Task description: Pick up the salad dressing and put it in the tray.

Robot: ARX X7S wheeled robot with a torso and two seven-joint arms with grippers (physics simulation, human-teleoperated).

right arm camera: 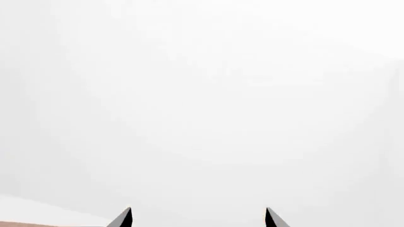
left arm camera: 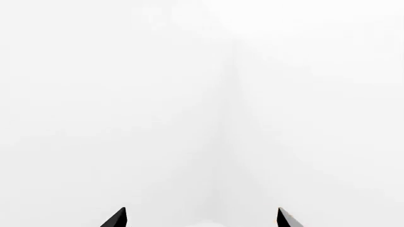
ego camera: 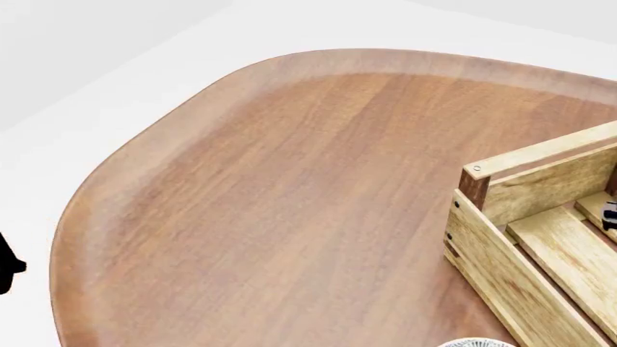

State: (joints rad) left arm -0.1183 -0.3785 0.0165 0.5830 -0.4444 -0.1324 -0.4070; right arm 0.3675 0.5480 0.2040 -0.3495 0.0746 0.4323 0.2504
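Both sets of fingers spread wide, left gripper (left arm camera: 200, 218) and right gripper (right arm camera: 197, 217) facing blank white; wooden tray (ego camera: 501, 271) hugs the table's (ego camera: 289, 202) right edge, dressing unseen.

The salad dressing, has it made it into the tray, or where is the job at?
Hard to say. No dressing bottle shows in any view. The wooden tray sits at the table's right edge, mostly out of view; something small and dark lies in it, too cropped to identify. Both claws, left and right, are open, empty, facing blank white. Nothing is in hand.
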